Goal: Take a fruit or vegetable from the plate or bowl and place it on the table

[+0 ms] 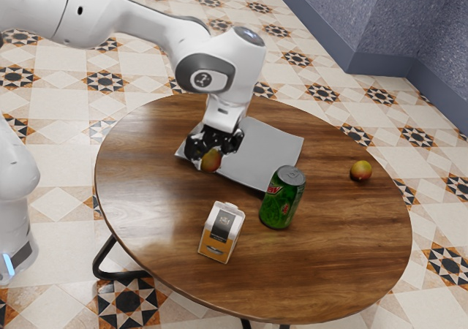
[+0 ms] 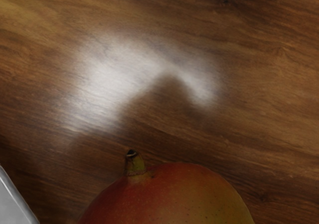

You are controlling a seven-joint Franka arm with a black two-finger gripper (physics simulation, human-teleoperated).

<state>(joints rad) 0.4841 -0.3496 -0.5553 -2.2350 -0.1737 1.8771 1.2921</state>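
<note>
My gripper (image 1: 213,150) is over the near left part of the square grey plate (image 1: 267,150), shut on a red-and-yellow mango (image 1: 210,160). Its dark fingers partly cover the fruit, which overlaps the plate's near edge in the exterior view. In the wrist view, the mango (image 2: 172,199) looms large at the lower edge, stem showing, with brown wood behind it. A corner of the plate (image 2: 14,201) lies off to one side of the fruit. The gap below the mango is hard to judge.
On the round wooden table (image 1: 153,205) stand a green soda can (image 1: 281,203) at the plate's near corner and a small orange-and-white carton (image 1: 221,232). Another mango (image 1: 361,170) rests near the table's edge at the exterior view's right.
</note>
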